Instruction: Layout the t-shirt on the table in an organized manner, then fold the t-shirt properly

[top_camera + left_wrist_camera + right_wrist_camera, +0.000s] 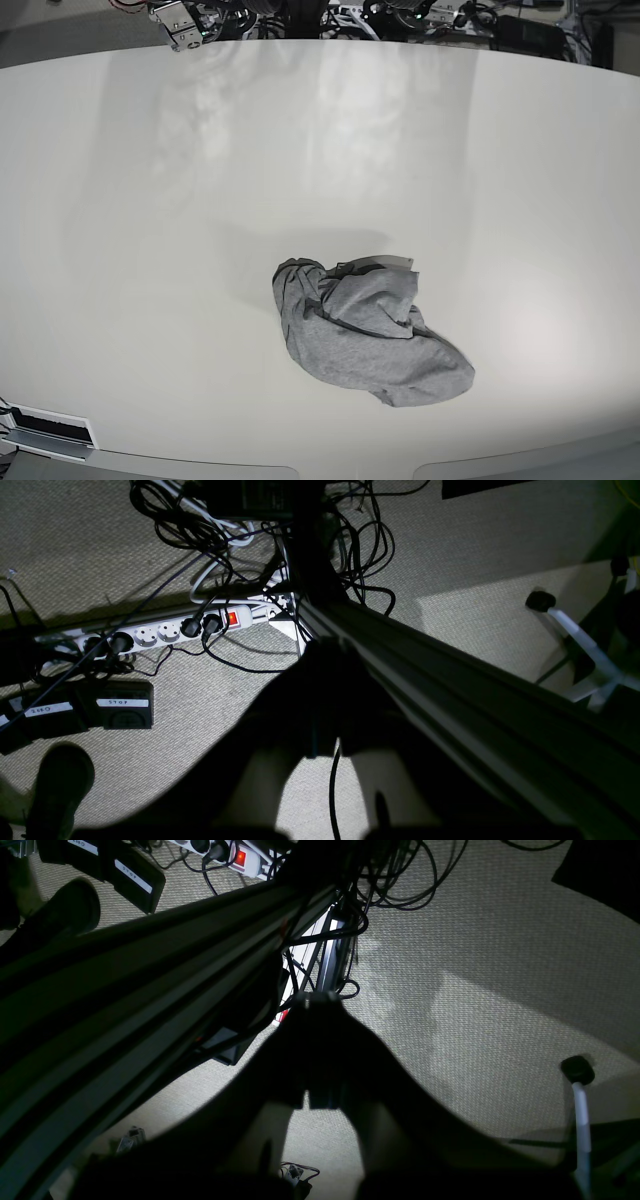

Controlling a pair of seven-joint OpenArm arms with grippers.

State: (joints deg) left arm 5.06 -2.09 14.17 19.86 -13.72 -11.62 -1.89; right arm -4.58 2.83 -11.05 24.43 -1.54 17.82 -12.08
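Observation:
The t-shirt lies crumpled in a grey heap on the table, a little right of centre and towards the near edge, with a dark seam showing in its folds. No lettering shows. Both arms appear at the top edge of the base view. Both wrist cameras look down at the carpeted floor beside the table. My left gripper is a dark silhouette with its fingers together and nothing in them. My right gripper looks the same, shut and holding nothing. Both are far from the shirt.
On the floor lie a white power strip with a lit red switch, tangled black cables, labelled black boxes, a shoe and a chair leg. A metal frame beam runs close by each gripper.

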